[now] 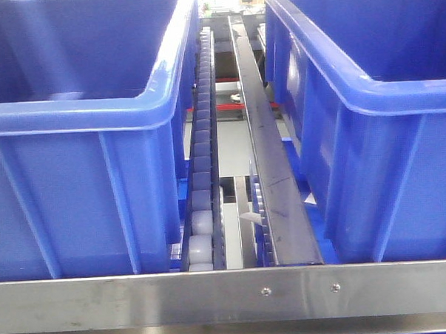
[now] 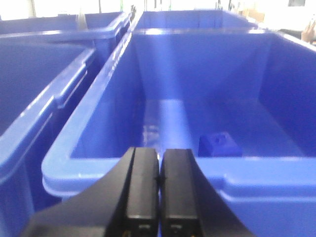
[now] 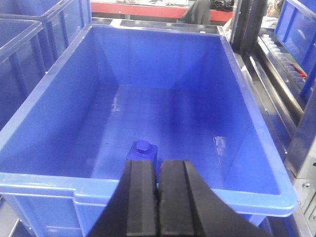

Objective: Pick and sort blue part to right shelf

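A small blue part (image 3: 142,150) with a hexagonal stud on top lies on the floor of a deep blue bin (image 3: 148,190), close to its near wall. My right gripper (image 3: 158,165) hovers over that near rim, shut with nothing between its fingers; the part shows just past the left fingertip. In the left wrist view another blue part (image 2: 219,144) rests on the floor of a blue bin (image 2: 256,170), and my left gripper (image 2: 159,153) is shut and empty above the near rim. The right shelf's steel front rail (image 1: 228,292) crosses the front view, where neither gripper shows.
Two large blue bins (image 1: 80,114) (image 1: 375,94) stand on the rack, with a white roller-wheel lane (image 1: 201,175) and a dark metal guide rail (image 1: 271,165) between them. More blue bins (image 2: 29,98) stand to the left. A steel rack frame with rollers (image 3: 281,64) runs along the right.
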